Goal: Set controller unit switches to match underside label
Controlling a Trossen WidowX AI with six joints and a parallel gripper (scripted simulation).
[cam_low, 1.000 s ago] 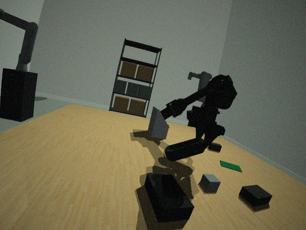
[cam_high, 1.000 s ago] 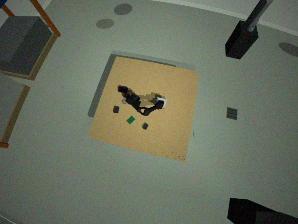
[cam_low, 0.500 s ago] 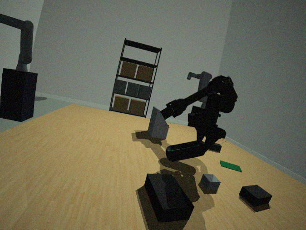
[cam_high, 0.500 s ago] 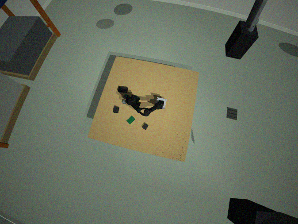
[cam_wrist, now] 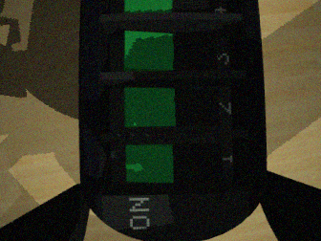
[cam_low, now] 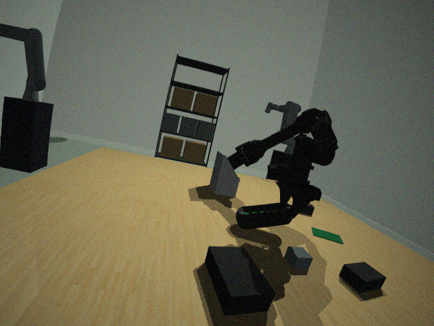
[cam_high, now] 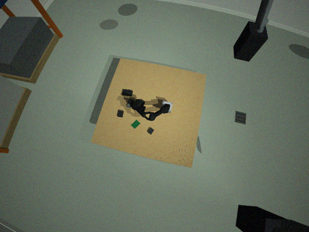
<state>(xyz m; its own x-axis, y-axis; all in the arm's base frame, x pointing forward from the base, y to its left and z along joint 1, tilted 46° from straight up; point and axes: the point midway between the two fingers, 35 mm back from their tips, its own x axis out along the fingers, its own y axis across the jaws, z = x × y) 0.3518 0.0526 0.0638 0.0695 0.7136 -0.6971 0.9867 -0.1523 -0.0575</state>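
- Four green rocker ends (cam_wrist: 149, 107) show at least partly in the wrist view, all on the ON side; from this I cannot judge which are pressed.
- The controller unit (cam_low: 263, 215) (cam_wrist: 201, 210) is above the bench (cam_high: 179, 87) (cam_low: 122, 224), apart from it, slightly tilted, with its switches upward.
- The gripper (cam_high: 131, 101) (cam_low: 291, 210) (cam_wrist: 174, 188) is clamped on the unit near one end, one finger at each side.
- The step in hand is probably handling the unit for label reading or for putting it back; which one, I cannot tell.
- If the label is unread, the next move needs the underside turned toward a camera; otherwise, a level lowering, beside the large dark module (cam_low: 238, 277) (cam_high: 127, 92).
- The arm (cam_high: 151, 116) (cam_low: 315, 136) is bent high at the elbow, its wrist reaching down.
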